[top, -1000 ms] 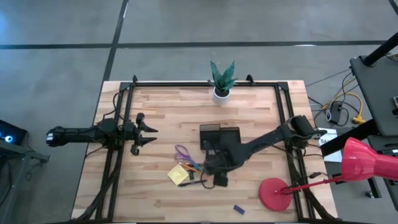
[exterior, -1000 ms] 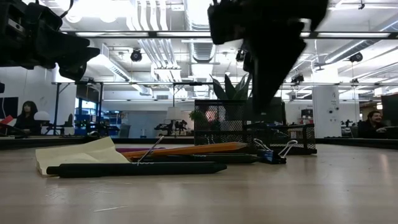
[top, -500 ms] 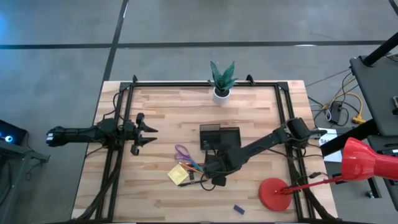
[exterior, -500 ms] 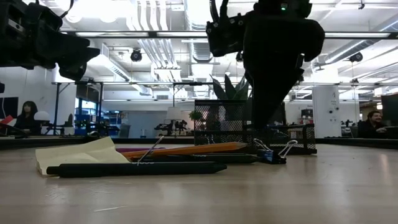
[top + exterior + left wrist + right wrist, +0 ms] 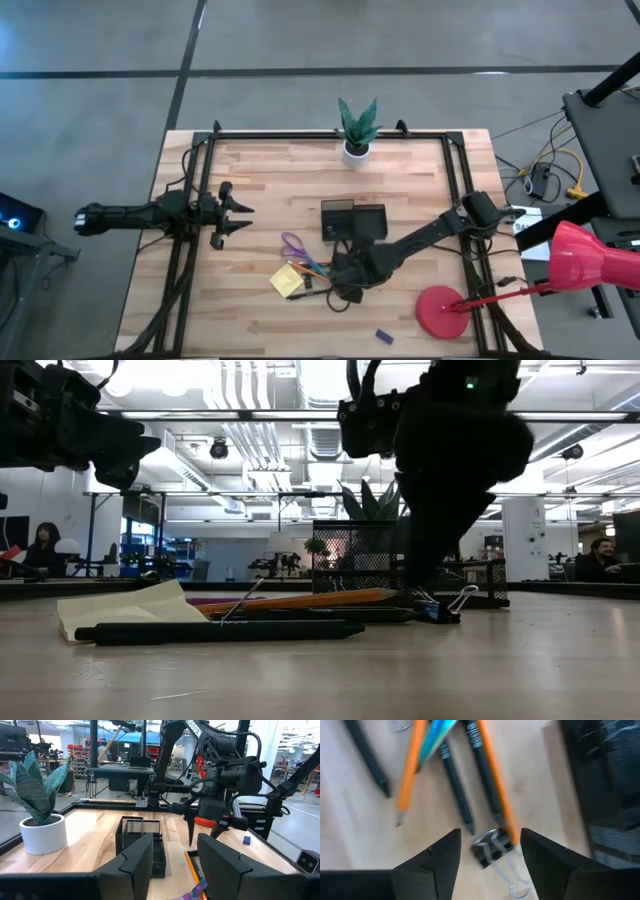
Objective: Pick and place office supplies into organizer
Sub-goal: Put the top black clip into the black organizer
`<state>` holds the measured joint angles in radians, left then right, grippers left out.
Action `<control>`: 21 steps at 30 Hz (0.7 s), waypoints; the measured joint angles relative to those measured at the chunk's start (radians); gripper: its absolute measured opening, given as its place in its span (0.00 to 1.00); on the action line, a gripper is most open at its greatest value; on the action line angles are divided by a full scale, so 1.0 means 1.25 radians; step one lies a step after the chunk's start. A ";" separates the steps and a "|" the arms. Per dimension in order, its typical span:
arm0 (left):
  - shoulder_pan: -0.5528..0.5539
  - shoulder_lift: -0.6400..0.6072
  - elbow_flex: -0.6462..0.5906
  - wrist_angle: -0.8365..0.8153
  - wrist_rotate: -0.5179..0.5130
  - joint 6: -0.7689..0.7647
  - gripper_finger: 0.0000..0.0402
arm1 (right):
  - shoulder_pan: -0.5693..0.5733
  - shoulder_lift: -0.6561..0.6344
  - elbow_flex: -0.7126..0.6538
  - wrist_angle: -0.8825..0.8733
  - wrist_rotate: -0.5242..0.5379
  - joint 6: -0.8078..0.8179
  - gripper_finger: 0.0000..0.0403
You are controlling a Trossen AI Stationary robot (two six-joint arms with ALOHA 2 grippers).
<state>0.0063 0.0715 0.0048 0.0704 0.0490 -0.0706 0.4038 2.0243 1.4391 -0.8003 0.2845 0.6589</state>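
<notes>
Right gripper (image 5: 487, 851) hangs fingers spread over a black binder clip (image 5: 492, 847) at the organizer's (image 5: 353, 220) six o'clock; left gripper (image 5: 238, 214) waits at nine o'clock, fingers spread.

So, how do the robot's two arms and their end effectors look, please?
Both arms are dark, almost black, built from slim tube-like links with bulkier joints. The left end effector and the right end effector each have two short, dark, wedge-shaped fingers. Thin black cables loop along the right arm, which carries white lettering near its top.
</notes>
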 joint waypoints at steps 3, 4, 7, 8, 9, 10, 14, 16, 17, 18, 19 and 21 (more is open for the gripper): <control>0.000 0.000 0.000 0.000 0.000 0.000 0.35 | 0.000 0.000 -0.010 0.001 0.008 -0.003 0.49; 0.000 0.000 0.000 0.000 0.000 0.000 0.35 | -0.001 0.004 -0.014 0.003 0.006 -0.004 0.49; 0.000 0.000 0.000 0.000 0.000 0.000 0.35 | 0.000 0.007 -0.023 0.009 0.000 -0.006 0.49; 0.000 0.000 0.000 0.000 0.000 0.000 0.35 | 0.000 0.007 -0.029 0.022 -0.001 -0.006 0.49; 0.000 0.000 0.000 0.000 0.000 0.000 0.35 | 0.000 0.007 -0.032 0.031 -0.001 -0.006 0.49; 0.000 0.000 0.000 0.000 0.000 0.000 0.35 | 0.000 0.007 -0.033 0.036 -0.001 -0.006 0.48; 0.000 -0.001 0.000 0.000 0.000 0.000 0.35 | 0.000 0.007 -0.035 0.039 -0.001 -0.006 0.45; 0.000 -0.001 0.000 0.000 0.000 0.000 0.35 | 0.000 0.007 -0.039 0.038 -0.001 -0.006 0.42; 0.000 -0.001 0.000 0.000 0.000 0.000 0.35 | 0.000 0.007 -0.040 0.039 -0.002 -0.006 0.40; 0.000 -0.001 0.000 0.000 0.000 0.000 0.35 | 0.000 0.007 -0.042 0.041 -0.003 -0.006 0.38; 0.000 -0.001 0.000 0.000 0.000 0.000 0.35 | 0.000 0.007 -0.044 0.042 -0.004 -0.006 0.36; 0.000 -0.001 0.000 0.000 0.000 0.000 0.35 | 0.002 0.007 -0.049 0.042 -0.012 -0.006 0.33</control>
<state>0.0062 0.0699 0.0048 0.0704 0.0490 -0.0705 0.4058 2.0327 1.3778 -0.7475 0.2700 0.6514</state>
